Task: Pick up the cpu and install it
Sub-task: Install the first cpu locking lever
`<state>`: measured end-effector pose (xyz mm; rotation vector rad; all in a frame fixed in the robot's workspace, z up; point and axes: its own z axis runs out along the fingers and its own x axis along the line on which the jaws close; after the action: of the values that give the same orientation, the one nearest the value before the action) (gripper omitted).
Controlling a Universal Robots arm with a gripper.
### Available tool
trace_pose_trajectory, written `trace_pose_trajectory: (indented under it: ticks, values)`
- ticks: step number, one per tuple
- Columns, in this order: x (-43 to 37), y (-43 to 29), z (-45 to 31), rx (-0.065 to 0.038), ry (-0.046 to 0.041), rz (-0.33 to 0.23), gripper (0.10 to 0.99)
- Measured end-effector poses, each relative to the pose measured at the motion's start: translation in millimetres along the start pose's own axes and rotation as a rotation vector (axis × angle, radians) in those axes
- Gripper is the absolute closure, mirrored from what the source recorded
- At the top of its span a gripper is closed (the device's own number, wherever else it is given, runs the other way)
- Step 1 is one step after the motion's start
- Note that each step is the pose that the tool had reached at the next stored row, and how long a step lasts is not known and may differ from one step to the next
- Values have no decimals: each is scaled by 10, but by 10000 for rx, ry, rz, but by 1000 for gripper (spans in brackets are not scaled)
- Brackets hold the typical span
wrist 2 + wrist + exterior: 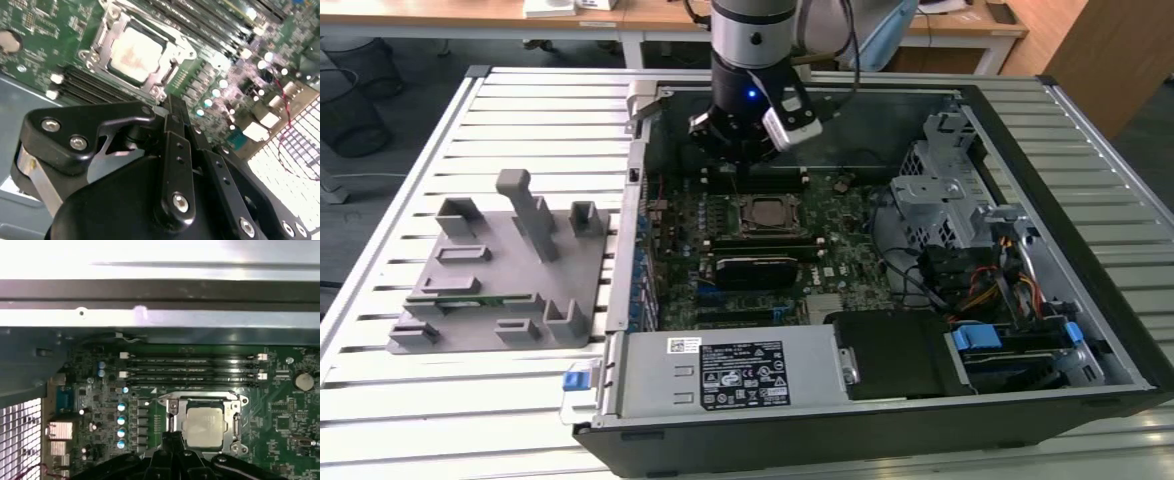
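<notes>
fixture: grey plastic fixture [500,270] at the exterior view's left, on the slatted desk [400,400], beside the open PC case [1107,330]; well apart from the arm.
green stick: long narrow green memory stick [470,298] lying in a slot near the fixture's front edge.
case: lies on its side, lid off; motherboard [720,215] faces up.
PSU: silver power supply [727,372] along the near edge of the case, white-and-black label on top.
arm: comes down from the top of the exterior view into the far part of the case, blue light lit on the wrist.
gripper: [738,152] hovers over the memory slots [192,371], just beyond the socket. Fingers [175,145] together and holding nothing in the second wrist view; fingertips also show in the first wrist view [172,440].
cpu: [205,426] sits inside the socket frame [170,407] on the motherboard, silvery top up; seen in both wrist views [136,54] and in the exterior view [765,213]. Not touched by the gripper; the fingertips sit just beside the socket edge.
socket latch: can't tell if the frame is locked down.
heatsink block: black block [750,270] just in front of the socket.
drive cage: metal cage [947,185] and cable bundle [987,290] at the exterior view's right of the board.
</notes>
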<state>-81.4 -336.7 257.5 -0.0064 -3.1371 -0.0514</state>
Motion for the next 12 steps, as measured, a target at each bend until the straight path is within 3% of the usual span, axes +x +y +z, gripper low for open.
trace_pose_trajectory:
  ticks: [12]
  values:
    - [215,14,4,1,-5,-2,980]
